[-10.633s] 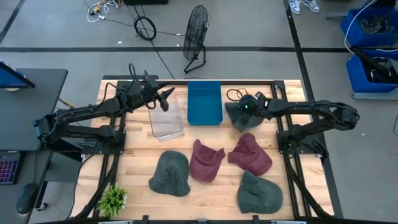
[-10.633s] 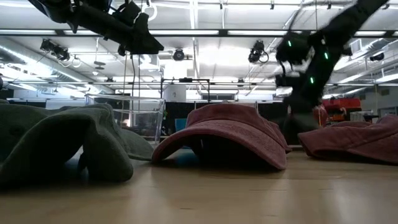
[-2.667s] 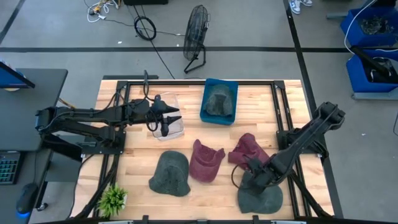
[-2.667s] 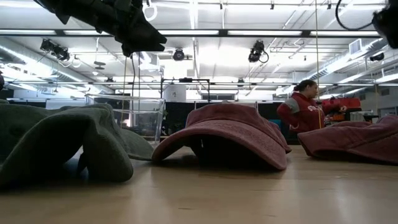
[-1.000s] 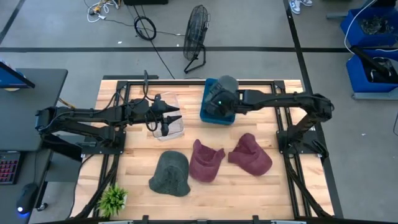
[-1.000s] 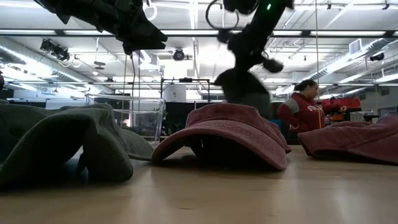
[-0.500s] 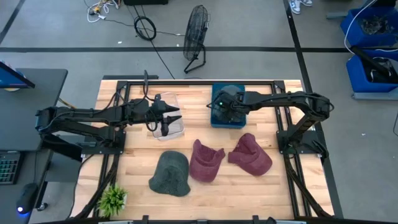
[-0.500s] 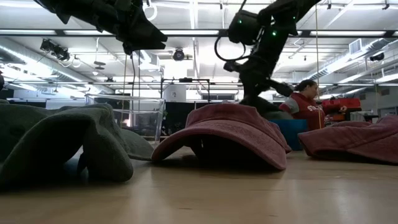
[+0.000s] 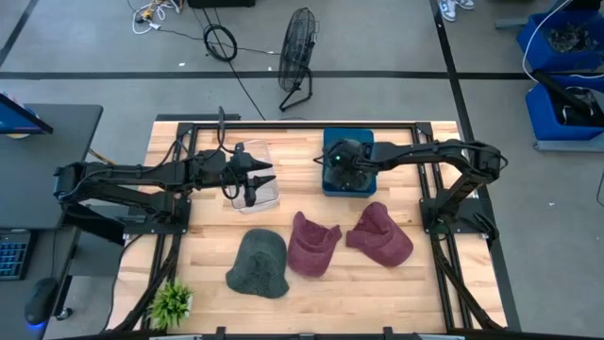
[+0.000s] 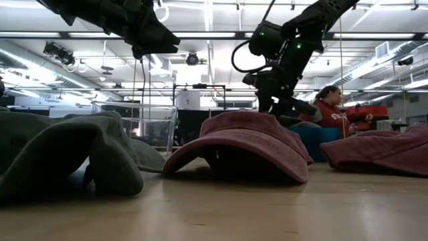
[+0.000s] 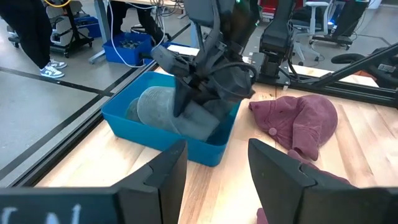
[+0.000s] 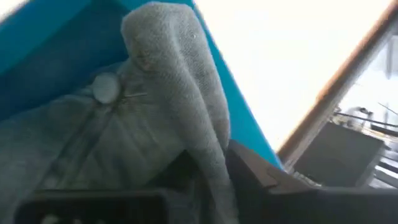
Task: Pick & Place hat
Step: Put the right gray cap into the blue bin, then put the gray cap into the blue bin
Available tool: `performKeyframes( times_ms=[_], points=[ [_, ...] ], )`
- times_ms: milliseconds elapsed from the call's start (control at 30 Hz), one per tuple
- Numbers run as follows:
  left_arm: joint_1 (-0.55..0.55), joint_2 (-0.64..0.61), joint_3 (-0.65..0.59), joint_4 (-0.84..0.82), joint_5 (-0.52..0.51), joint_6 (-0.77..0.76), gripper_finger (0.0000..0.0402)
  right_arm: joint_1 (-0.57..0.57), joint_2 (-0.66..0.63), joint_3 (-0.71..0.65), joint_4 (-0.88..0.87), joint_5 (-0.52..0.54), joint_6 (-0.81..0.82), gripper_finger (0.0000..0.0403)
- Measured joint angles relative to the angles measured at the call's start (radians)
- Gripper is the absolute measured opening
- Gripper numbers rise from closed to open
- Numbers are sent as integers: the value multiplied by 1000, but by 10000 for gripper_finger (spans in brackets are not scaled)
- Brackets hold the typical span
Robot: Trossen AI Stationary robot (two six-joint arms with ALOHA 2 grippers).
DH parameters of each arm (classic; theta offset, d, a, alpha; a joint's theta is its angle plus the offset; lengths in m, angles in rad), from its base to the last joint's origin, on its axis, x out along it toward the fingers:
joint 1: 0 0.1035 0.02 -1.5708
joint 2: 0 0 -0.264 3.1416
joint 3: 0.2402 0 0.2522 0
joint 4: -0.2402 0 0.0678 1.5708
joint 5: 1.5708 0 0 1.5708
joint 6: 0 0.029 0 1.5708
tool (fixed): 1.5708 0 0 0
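Observation:
My right gripper (image 9: 342, 170) reaches down into the blue bin (image 9: 363, 142) at the table's far middle, letting go of a grey hat (image 11: 214, 99). A second grey hat (image 11: 146, 106) lies on the bin's floor beside it. In the right wrist view the first hat (image 12: 161, 81) shows its top button (image 12: 107, 88) against the blue wall. My left gripper (image 9: 253, 184) hovers open over the clear container (image 9: 269, 194), touching nothing. On the near half of the table a grey hat (image 9: 257, 264) and two maroon hats (image 9: 313, 244), (image 9: 380, 233) rest on their brims. My right gripper is opening around a raised fold of the grey hat's crown (image 12: 208, 155) between its two fingers, coming from above and pointing down into the bin. The hat's lower part (image 11: 199, 121) rests inside the bin, against the near wall and the other grey hat.
A small green plant (image 9: 172, 302) stands at the table's near left corner. A fan (image 9: 299, 42) and cables lie on the floor beyond the far edge. A person in a red top (image 10: 328, 110) stands in the room behind the table. Bare wood shows between the bin and the hats.
My right gripper has moved from beside the bin's right side toward the table's left, over the bin. The blue bin has slid toward the table's right. My left arm has moved toward the table's near side and a little down.

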Motion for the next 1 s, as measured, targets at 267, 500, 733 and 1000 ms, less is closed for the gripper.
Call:
performKeyframes(
  times_ms=[267, 500, 733, 1000],
  points=[
    [-3, -1, 0, 0, 0, -98, 177, -24, -1, 0, 129, 3, 200, 161],
    [-73, -64, 61, -71, 2, -63, 177, 35, -10, 1, 8, 187, 210, 191],
    [-238, -85, 255, -484, -61, -74, 177, 151, -68, 25, -34, 436, 204, 192],
    [-450, 27, 226, -721, -125, -394, 177, 256, -170, 46, 4, 198, 703, 192]
  ],
)
